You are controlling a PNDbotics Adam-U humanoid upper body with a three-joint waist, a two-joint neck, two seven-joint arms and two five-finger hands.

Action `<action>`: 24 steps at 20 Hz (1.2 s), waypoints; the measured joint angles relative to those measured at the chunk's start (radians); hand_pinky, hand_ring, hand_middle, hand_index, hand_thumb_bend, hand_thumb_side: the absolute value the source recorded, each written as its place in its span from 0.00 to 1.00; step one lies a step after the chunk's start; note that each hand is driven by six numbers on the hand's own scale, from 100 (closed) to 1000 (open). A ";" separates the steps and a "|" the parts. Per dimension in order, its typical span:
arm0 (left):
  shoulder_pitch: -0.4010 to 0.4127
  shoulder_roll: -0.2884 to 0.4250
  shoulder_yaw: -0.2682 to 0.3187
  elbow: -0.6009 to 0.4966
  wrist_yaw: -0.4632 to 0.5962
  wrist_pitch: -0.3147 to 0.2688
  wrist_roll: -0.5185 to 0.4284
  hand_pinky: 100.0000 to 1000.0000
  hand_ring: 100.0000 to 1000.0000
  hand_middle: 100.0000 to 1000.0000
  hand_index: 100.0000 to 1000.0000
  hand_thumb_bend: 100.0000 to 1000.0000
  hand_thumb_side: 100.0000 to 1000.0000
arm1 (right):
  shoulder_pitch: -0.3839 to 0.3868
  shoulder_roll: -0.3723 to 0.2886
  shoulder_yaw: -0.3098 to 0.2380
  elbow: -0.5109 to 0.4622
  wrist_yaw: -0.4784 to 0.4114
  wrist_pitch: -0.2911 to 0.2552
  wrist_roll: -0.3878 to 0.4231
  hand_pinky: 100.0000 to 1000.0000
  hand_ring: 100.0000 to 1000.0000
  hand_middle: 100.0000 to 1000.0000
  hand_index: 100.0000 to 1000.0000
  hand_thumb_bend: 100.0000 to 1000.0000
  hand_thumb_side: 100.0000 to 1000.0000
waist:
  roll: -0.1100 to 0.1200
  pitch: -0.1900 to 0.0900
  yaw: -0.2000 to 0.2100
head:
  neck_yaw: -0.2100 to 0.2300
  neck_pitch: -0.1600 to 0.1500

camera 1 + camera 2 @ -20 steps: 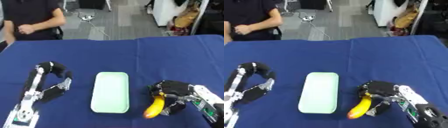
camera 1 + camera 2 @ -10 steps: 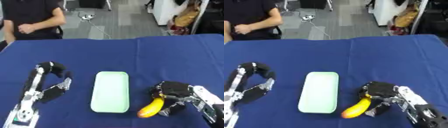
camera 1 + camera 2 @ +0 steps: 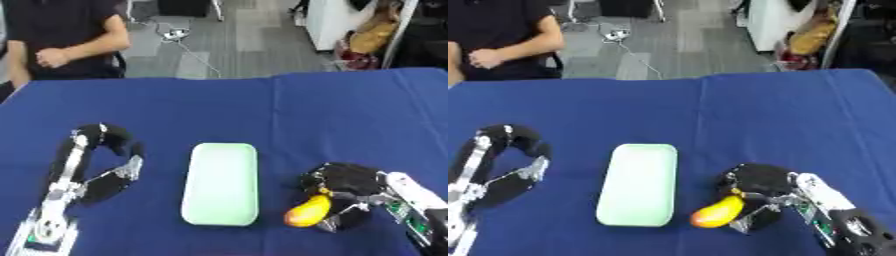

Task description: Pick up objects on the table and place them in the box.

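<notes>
The pale green box (image 3: pixel 220 183) lies flat on the blue table (image 3: pixel 350 115). Just right of the box, the right hand (image 3: pixel 346 184) curls around a yellow banana (image 3: pixel 308 211). I think it must now carry the banana over the box. Left of the box, the left hand (image 3: pixel 98 165) rests half curled, holding nothing.

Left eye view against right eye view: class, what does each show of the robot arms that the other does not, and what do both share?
Only the left eye view shows the left arm down to the silver base at the bottom edge. Only the right eye view shows more of the right forearm behind the right robot hand. Both share the pale green box on the blue table, the yellow-orange fruit held in the right robot hand, and the left robot hand idle.
</notes>
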 measured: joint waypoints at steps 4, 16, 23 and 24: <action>0.000 0.000 0.000 0.000 0.000 0.000 0.000 0.62 0.40 0.39 0.55 0.00 0.12 | 0.000 0.000 0.000 0.001 0.007 0.001 -0.016 0.30 0.41 0.43 0.52 0.00 0.50 | 0.000 0.000 0.000 | 0.000 0.000; 0.000 0.000 0.000 0.000 0.000 0.000 0.000 0.62 0.40 0.40 0.55 0.00 0.12 | 0.000 0.001 0.000 0.007 0.026 -0.004 -0.045 0.30 0.40 0.42 0.50 0.00 0.52 | 0.000 0.000 0.000 | 0.000 0.000; 0.001 0.000 0.000 0.000 0.000 0.001 -0.001 0.62 0.40 0.40 0.55 0.00 0.12 | -0.026 -0.003 0.001 -0.025 0.012 0.004 -0.061 0.31 0.41 0.42 0.50 0.00 0.54 | -0.010 -0.007 -0.011 | 0.000 0.000; 0.002 0.000 0.000 0.001 0.000 0.001 -0.002 0.62 0.40 0.40 0.55 0.00 0.12 | -0.044 -0.008 0.001 -0.048 -0.001 0.008 -0.066 0.31 0.41 0.42 0.50 0.00 0.54 | -0.012 -0.012 -0.012 | 0.000 0.000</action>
